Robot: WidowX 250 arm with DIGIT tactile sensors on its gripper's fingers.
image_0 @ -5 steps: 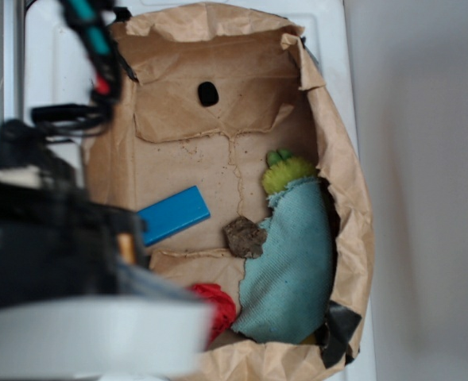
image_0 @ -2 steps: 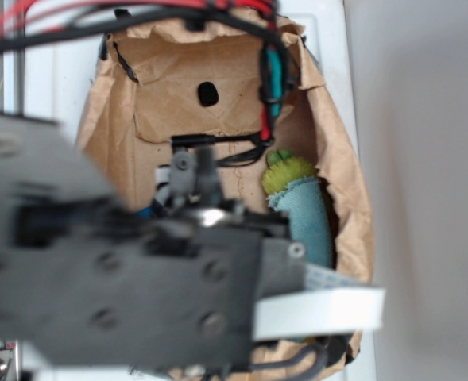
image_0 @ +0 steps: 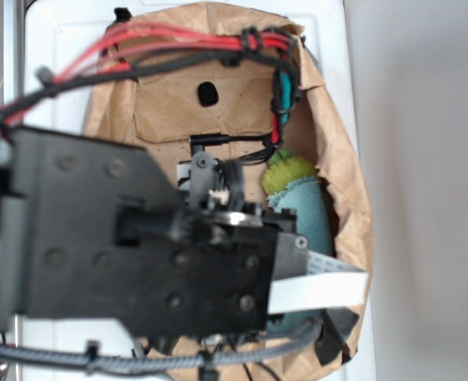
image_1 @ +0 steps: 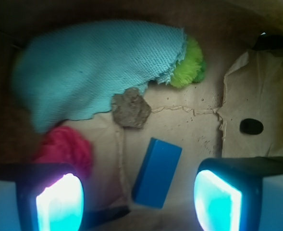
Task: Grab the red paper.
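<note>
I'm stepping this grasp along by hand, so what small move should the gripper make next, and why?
Probably shift the gripper sideways toward its left finger. In the wrist view the open jaws straddle the blue block, while the red paper lies off-centre just above that finger, below the teal cloth. Centring on the paper first should avoid closing on the block.

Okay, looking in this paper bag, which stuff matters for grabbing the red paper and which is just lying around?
Matters:
- red paper
- gripper, jaws open

Lying around:
- blue block
- teal cloth
- green fuzzy thing
- brown lump
- paper bag, which holds everything
</note>
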